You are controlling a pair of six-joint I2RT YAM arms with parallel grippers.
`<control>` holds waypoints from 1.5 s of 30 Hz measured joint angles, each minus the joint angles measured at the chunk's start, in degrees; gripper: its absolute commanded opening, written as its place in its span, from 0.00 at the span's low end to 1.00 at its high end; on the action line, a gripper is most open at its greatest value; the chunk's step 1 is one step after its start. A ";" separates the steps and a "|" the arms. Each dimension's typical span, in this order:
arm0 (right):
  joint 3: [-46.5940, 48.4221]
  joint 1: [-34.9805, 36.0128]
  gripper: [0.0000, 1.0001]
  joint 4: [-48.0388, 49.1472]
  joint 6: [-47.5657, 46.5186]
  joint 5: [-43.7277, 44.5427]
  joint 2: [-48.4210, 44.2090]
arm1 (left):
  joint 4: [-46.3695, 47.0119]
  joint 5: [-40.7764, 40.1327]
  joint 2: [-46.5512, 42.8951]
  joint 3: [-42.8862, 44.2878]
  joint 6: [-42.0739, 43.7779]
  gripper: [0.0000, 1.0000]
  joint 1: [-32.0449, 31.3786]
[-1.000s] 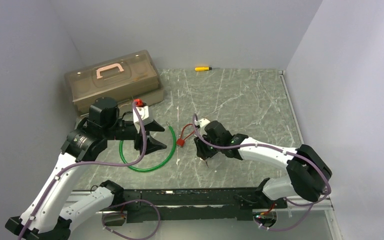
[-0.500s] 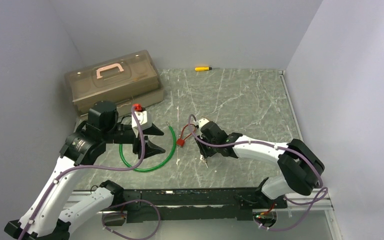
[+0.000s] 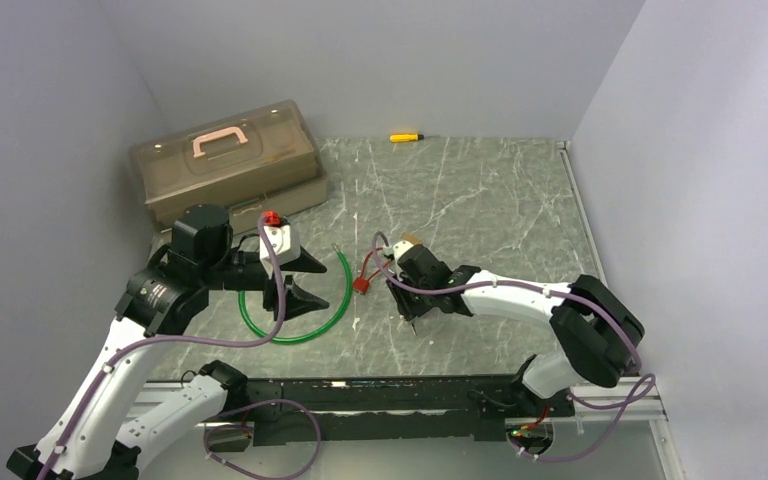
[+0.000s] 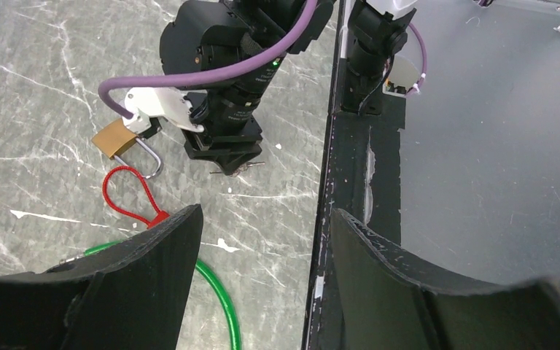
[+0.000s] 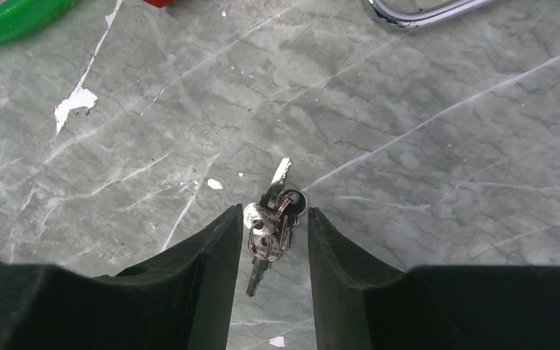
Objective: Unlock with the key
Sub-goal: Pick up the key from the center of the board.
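Note:
A small bunch of silver keys (image 5: pixel 271 222) lies flat on the marble table. My right gripper (image 5: pixel 273 213) is open, low over the table, with one finger on each side of the bunch and not closed on it. In the top view this gripper (image 3: pixel 409 312) points down beside the brass padlock (image 3: pixel 409 240). The padlock (image 4: pixel 114 138) also shows in the left wrist view, with its steel shackle (image 4: pixel 150 159) beside a red cord loop (image 4: pixel 127 194). My left gripper (image 3: pixel 322 284) is open and empty, held above the green cable.
A green cable ring (image 3: pixel 295 335) lies on the table under my left gripper. A tan toolbox with a pink handle (image 3: pixel 225 160) stands at the back left. A yellow screwdriver (image 3: pixel 405 137) lies at the back wall. The black base rail (image 4: pixel 350 182) runs along the near edge.
My right gripper has shifted slightly left and settled around the keys. My left arm has drawn back a little to the left, still open.

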 measured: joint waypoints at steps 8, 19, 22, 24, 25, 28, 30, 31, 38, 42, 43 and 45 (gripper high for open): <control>0.35 0.68 0.07 -0.15 0.33 -0.04 2.54 | 0.02 0.37 -0.11 -0.04 0.42 0.70 0.00; 2.47 0.72 0.00 -1.79 0.44 -1.07 -0.66 | -0.02 0.96 -0.87 -0.72 0.83 0.69 0.00; 2.86 0.79 0.00 -1.77 0.35 -2.05 -4.57 | -0.07 0.98 -0.85 -0.94 0.81 0.69 0.00; 3.23 0.83 0.00 -1.75 0.22 -2.16 -7.26 | -0.02 1.01 -0.81 -0.96 0.81 0.69 0.00; 3.41 0.83 0.00 -1.73 0.20 -2.19 -8.00 | -0.02 1.03 -0.85 -0.98 0.81 0.69 0.00; 3.65 0.83 0.00 -1.73 0.15 -2.58 -9.62 | 0.02 1.25 -0.85 -1.03 0.79 0.69 0.00; 3.65 0.83 0.00 -1.75 0.07 -3.19 -10.05 | 0.07 1.40 -0.85 -1.20 0.81 0.69 0.00; 3.74 0.83 0.00 -1.88 -0.02 -3.96 -10.45 | 0.11 1.49 -0.85 -1.51 0.83 0.69 0.00; 10.49 0.83 0.00 -4.44 -1.81 -15.98 -16.17 | 3.04 1.86 -3.28 -8.76 2.32 0.74 0.00; 16.65 0.87 0.00 -4.48 -2.14 -24.15 -19.10 | 4.52 1.75 -4.17 -13.27 3.28 0.76 0.00; 18.08 0.87 0.00 -4.35 -2.08 -26.38 -19.78 | 4.90 1.75 -3.65 -13.35 3.39 0.76 0.00; 19.87 0.87 0.00 -4.24 -1.90 -29.42 -20.68 | 7.17 1.81 -2.51 -13.33 3.32 0.76 0.00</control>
